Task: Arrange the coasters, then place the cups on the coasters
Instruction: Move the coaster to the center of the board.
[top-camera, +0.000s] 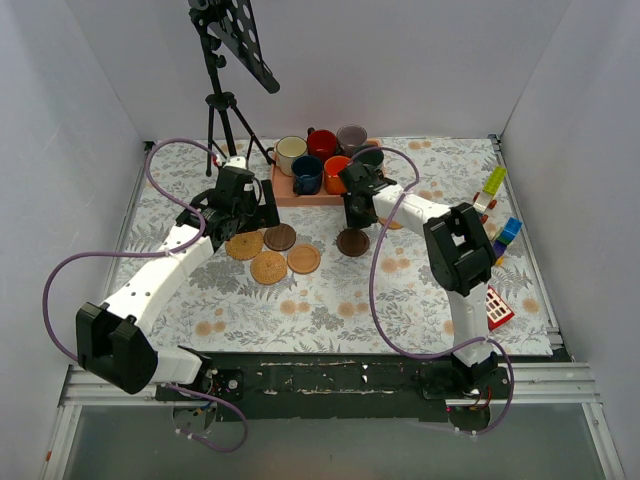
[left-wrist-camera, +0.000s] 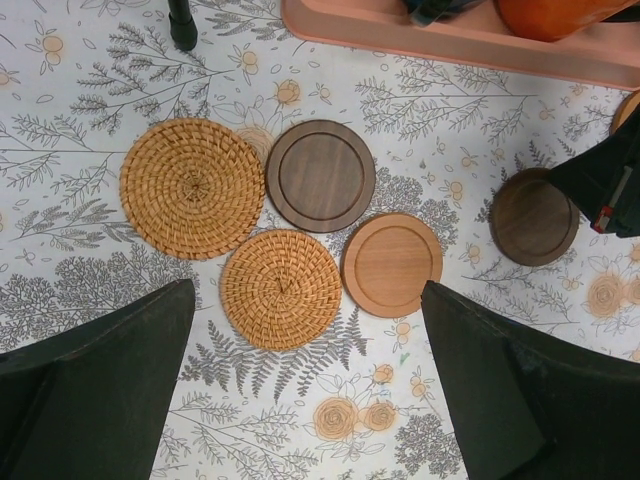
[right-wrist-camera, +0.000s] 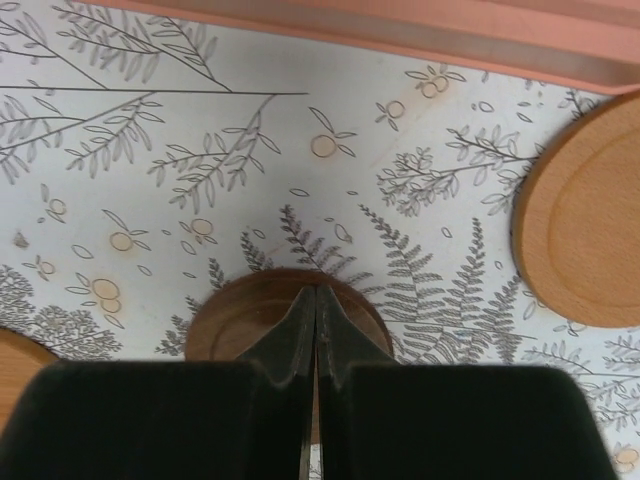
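Right gripper (right-wrist-camera: 316, 300): fingers pressed together, no gap, nothing between them. The tips sit over the far edge of the lone dark coaster (right-wrist-camera: 235, 320). I can't tell whether they press on it or hover just above.

Key relation: that dark coaster (top-camera: 353, 242) is straight under my right tips. It lies apart from the group of four coasters (left-wrist-camera: 300, 230), which is to my left. It's a round disc with no long axis, so approach angle doesn't matter, only push direction. My read: with closed tips on a flat disc, the next move is a slide, leftward if it joins the group.

The right arm is clearly the nearer one. Left gripper (left-wrist-camera: 307, 300) is wide open, empty, and hanging over the group of four.

A tan coaster (right-wrist-camera: 585, 220) lies just right of my right fingers, beside the tray (right-wrist-camera: 400, 25). Cups (top-camera: 322, 160) are all on the tray, none placed yet.
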